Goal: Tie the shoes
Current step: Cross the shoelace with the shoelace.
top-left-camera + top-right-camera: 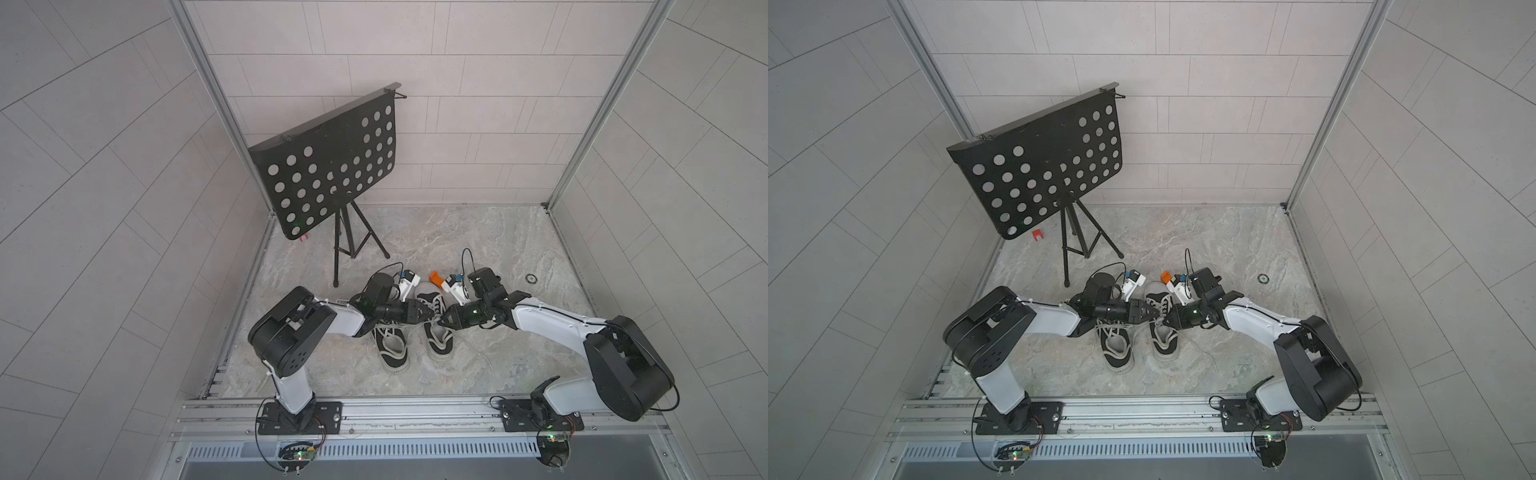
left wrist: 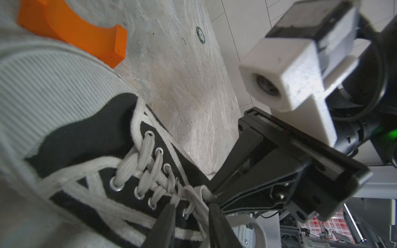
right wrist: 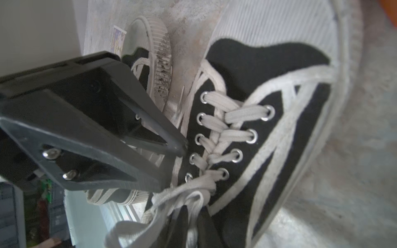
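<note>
- Rail, lower edge of the frame in a top view: nothing belonging to the task lies here.
- Left shoe, lower centre, heel towards the rail: no gripper is on it. Whitish lace loops lie across its opening. Whether they form a finished bow cannot be told at this size, so its status is unconfirmed.
- Right shoe, just beside the left shoe, toe pointing to the upper part of the frame: this is the shoe being worked on.
- Laces of the right shoe: threaded through every visible eyelet, with the crossings lying flat. At the top eyelets sits a small knot. Slack loops and ends spill from it towards the lower edge of both wrist views. No neat, tightened bow is visible.
- Left gripper, at the knot: fingers spread, with lace strands lying loose in the gap and not clamped.
- Right gripper, facing it tip to tip over the same knot: fingers narrowly apart, with one strand running between them. Whether that strand is pinched cannot be told.
- Judgement: the first knot on the right shoe appears to be in place. The loops above it look slack, so forming the bow or drawing it tight is probably what remains. The left shoe also needs checking. The task is probably past its middle but not complete.
- Orange block, just beyond the right toe: no part in the work.
- Music stand, upper left of centre, well apart from the shoes: no part either.
</note>
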Tool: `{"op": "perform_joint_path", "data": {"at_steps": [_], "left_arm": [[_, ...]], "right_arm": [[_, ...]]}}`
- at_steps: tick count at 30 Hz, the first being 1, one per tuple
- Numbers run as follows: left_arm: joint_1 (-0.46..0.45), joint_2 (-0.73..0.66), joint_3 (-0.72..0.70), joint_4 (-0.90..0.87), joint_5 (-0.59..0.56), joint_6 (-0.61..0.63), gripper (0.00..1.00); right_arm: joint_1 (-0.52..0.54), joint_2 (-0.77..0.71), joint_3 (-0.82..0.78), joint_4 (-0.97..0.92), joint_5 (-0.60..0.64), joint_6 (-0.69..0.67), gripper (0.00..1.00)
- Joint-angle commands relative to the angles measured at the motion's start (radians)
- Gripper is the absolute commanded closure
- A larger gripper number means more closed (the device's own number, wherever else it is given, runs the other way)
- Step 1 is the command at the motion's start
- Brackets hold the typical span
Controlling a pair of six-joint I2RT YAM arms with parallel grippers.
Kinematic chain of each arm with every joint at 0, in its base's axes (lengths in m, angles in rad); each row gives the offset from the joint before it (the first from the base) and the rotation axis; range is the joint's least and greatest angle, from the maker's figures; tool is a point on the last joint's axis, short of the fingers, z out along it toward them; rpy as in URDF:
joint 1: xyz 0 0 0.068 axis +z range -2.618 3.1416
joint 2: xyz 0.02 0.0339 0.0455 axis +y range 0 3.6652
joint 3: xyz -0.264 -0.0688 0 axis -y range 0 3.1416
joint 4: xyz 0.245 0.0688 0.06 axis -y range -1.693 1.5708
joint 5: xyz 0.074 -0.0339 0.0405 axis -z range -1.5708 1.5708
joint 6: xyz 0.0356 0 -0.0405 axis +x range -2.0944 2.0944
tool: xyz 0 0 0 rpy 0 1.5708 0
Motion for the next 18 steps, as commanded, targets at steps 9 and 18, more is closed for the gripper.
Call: {"op": "perform_joint_path", "data": {"at_steps": [9,18], "left_arm": [[0.003,-0.077,0.080,-0.326,-0.017,0.149,0.62],[-0.026,-0.091,0.124,-0.408,-0.018,0.188,0.57]], "right_arm": [[-0.036,-0.120,-0.037,-0.064,0.117,0.008,0.61],[-0.036,-0.061,-0.037,0.008,0.031,0.024,0.60]]}}
